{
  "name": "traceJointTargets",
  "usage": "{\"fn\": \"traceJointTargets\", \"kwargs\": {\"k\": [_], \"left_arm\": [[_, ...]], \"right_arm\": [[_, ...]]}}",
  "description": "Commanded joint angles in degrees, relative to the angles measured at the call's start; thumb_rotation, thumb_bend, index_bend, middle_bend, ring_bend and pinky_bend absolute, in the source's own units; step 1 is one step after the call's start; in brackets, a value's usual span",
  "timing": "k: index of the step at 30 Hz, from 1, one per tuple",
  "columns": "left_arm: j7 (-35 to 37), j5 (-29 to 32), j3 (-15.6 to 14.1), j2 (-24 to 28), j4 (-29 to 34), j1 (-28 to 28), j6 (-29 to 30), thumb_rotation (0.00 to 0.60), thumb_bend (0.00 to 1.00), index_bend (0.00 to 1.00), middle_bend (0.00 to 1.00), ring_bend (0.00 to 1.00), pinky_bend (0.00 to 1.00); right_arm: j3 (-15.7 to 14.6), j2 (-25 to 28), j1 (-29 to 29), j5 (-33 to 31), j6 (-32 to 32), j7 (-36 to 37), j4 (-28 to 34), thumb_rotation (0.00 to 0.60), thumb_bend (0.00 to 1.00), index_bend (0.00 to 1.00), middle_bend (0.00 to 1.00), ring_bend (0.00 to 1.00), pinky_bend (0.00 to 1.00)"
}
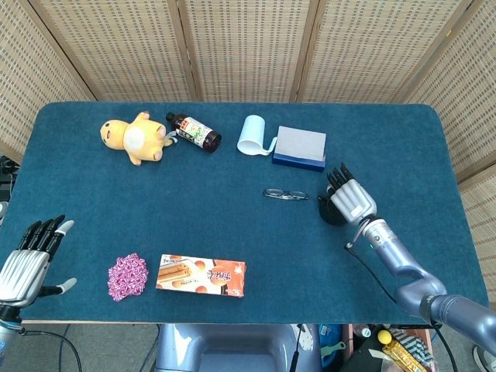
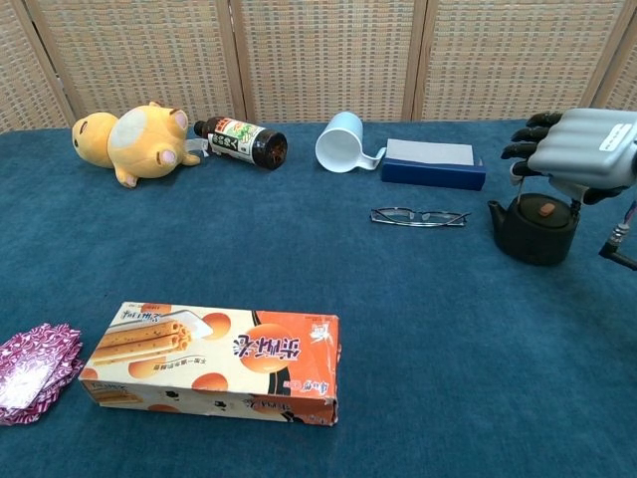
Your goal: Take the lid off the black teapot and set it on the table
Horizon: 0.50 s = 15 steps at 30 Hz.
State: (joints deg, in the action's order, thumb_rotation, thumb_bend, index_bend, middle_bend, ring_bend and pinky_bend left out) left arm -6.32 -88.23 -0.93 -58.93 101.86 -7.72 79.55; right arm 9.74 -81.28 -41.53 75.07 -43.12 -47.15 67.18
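Small round black teapot (image 2: 535,229) standing on the dark blue cloth-covered surface (image 2: 299,269), at the right side, its flat black lid (image 2: 544,210) with a brownish knob in place on top. Right hand (image 2: 575,149), silver with black fingers (image 2: 526,139), held above and a little behind the teapot, palm downward, fingers closed around the pot's thin handle. In the head view the same right hand (image 1: 349,198) covering most of the teapot (image 1: 328,212), only a dark edge visible at its left.

Left hand (image 1: 25,260) at the near left corner, above the surface, fingers straight and spread, thumb out to the side, nothing in it.

Thin-framed spectacles (image 2: 419,216) lying flat just left of the teapot, apart from it. Behind them a flat dark blue box with a grey top (image 2: 431,162), and beside this a pale blue mug (image 2: 343,142) on its side, the mouth facing the camera. Farther left a dark brown bottle with a printed label (image 2: 241,142), lying down, near a yellow plush animal (image 2: 134,140). At the near side a long orange biscuit box (image 2: 219,361), flat, and a crumpled pink-and-white wrapper (image 2: 32,368) to its left.
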Motion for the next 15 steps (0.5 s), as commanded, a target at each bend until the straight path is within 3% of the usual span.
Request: {"fn": "traceJointTargets", "kwargs": {"k": [1, 4, 7, 12, 15], "left_arm": [[-0.1, 0.0, 0.0, 0.0, 0.0, 0.0, 0.0, 0.600, 0.11, 0.00, 0.00, 0.00, 0.00], [-0.1, 0.0, 0.0, -0.1, 0.1, 0.0, -0.1, 0.600, 0.11, 0.00, 0.00, 0.00, 0.00], [-0.2, -0.1, -0.1, -0.1, 0.1, 0.0, 0.0, 0.600, 0.11, 0.00, 0.00, 0.00, 0.00], [-0.2, 0.0, -0.1, -0.1, 0.2, -0.1, -0.2, 0.600, 0.11, 0.00, 0.00, 0.00, 0.00], [-0.1, 0.1, -0.1, 0.0, 0.1, -0.1, -0.2, 0.600, 0.11, 0.00, 0.00, 0.00, 0.00]], "right_arm": [[0.1, 0.4, 0.1, -2.8, 0.1, -2.6, 0.8, 0.600, 0.95, 0.26, 0.16, 0.00, 0.04], [0.0, 0.6, 0.1, -4.9, -0.3, -4.1, 1.5, 0.600, 0.95, 0.26, 0.13, 0.00, 0.04], [0.0, 1.1, 0.0, -6.6, -0.6, -4.7, 2.8, 0.600, 0.93, 0.19, 0.05, 0.00, 0.04], [0.7, 1.3, 0.0, -6.0, -4.0, -1.7, 4.3, 0.600, 0.54, 0.13, 0.00, 0.00, 0.04], [1.5, 1.1, 0.1, -4.8, -6.3, 2.6, 4.4, 0.600, 0.36, 0.13, 0.00, 0.00, 0.04]]}}
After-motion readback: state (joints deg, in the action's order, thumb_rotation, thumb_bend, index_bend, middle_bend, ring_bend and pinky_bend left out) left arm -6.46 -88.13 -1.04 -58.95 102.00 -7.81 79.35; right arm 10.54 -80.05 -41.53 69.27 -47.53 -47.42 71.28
